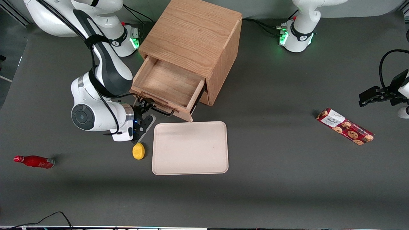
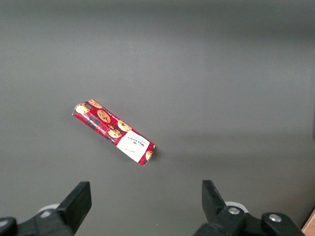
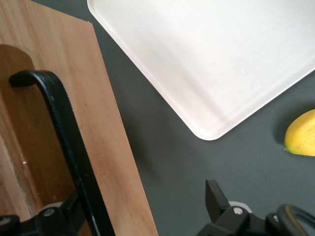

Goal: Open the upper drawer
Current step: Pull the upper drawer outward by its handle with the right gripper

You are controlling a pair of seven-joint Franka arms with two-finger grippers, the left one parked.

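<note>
You can see the upper drawer (image 1: pixel 167 84) pulled well out of the oak cabinet (image 1: pixel 195 38), and it has nothing in it. Your gripper (image 1: pixel 147 112) sits at the drawer's front, right by the black bar handle (image 3: pixel 69 142). Its fingers are spread apart, with one finger by the handle and nothing squeezed. A cream tray (image 1: pixel 190 148) lies just in front of the drawer. A small yellow lemon (image 1: pixel 138 151) sits beside the tray, near your gripper.

Your front view looks steeply down over the whole worktop (image 1: pixel 271 191). Your right wrist view sits close above the cream tray (image 3: pixel 211 59) and the lemon, both shared with front.
</note>
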